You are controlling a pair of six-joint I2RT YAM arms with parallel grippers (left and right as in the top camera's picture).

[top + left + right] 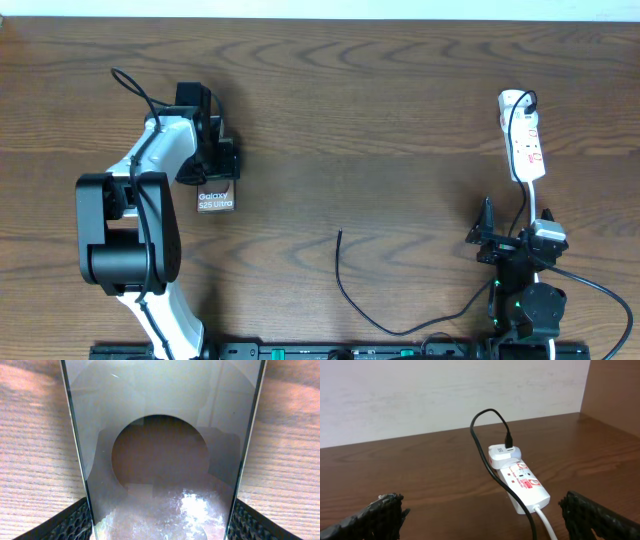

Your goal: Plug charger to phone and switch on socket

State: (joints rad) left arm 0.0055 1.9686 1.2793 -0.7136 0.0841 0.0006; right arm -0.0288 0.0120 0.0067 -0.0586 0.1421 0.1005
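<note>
Left pincer: we see it clasping the phone by both long edges, near the tabletop's left edge.
Right pincer: spread wide, holding nothing, near the front right corner.
Socket: along the right edge, ahead of the right pincer, well apart.
Charger: we find its tip lying loose toward the front edge, mid-width.
Open room: wood runs between phone and charger tip.

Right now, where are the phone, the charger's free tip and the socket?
phone [216, 200]: overhead view, on its white-lettered end.
charger [339, 235]: overhead view, on its free plug tip.
socket [524, 146]: overhead view, on the middle of its white body.
</note>
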